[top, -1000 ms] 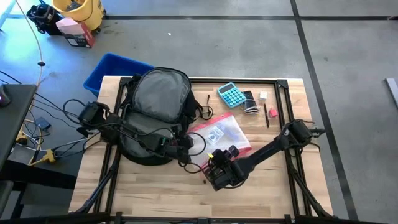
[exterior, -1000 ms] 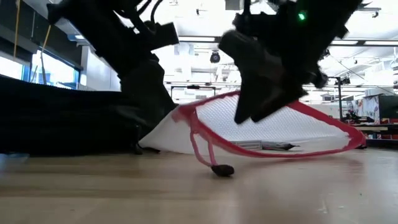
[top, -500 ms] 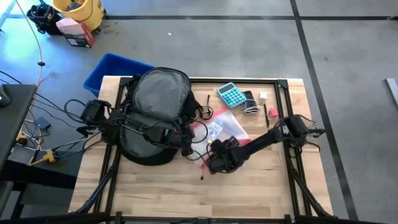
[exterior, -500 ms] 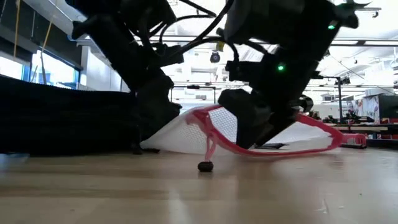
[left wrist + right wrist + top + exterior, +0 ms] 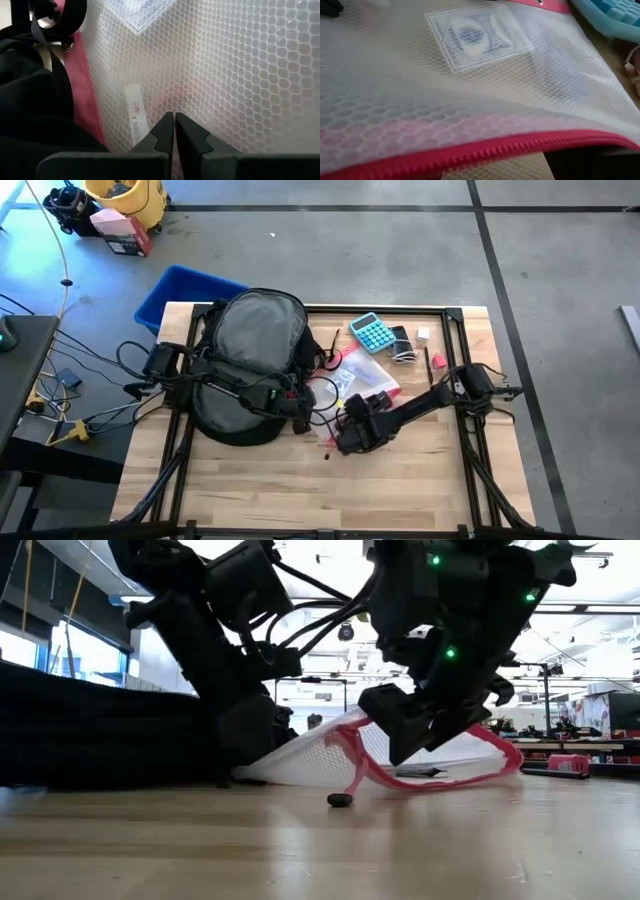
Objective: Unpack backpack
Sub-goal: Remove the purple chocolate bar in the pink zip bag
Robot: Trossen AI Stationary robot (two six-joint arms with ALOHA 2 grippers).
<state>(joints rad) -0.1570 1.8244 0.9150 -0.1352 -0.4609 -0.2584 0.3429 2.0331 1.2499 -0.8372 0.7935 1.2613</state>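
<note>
- Moved since a second ago: right gripper (image 5: pixel 345 430) drawn in from the near part of the surface (image 5: pixel 420 480) toward the far side, pouch bunched up and pushed back with it, zip pull now lying farther along the wood.
- Left gripper (image 5: pixel 174 131): pressed together, tips against the honeycomb-textured film of the pouch, right beside the pink edge and the black fabric of the backpack.
- Right gripper: spread, low over the near edge of the clear pink-edged zip pouch (image 5: pixel 362 378); in the wrist view, pink zipper band (image 5: pixel 470 152) crossing just ahead of the camera, fingers themselves out of sight there.
- Pouch (image 5: pixel 300 762) raised off the wood at one side, propped between the two arms; dark zip pull (image 5: pixel 340 800) dangling from a pink strip and touching the surface.
- Printed label (image 5: pixel 472 37) visible through the film of the pouch.
- Backpack (image 5: pixel 255 345) lying flat on the left half of the surface, grey padded back panel up, black straps spread around it, touching the pouch's left edge.
- Teal calculator (image 5: pixel 373 332) beyond the pouch, near the far edge; small dark and white items (image 5: pixel 405 343) just beside it.
- Blue bin (image 5: pixel 180 292) on the floor past the far left corner of the surface.
</note>
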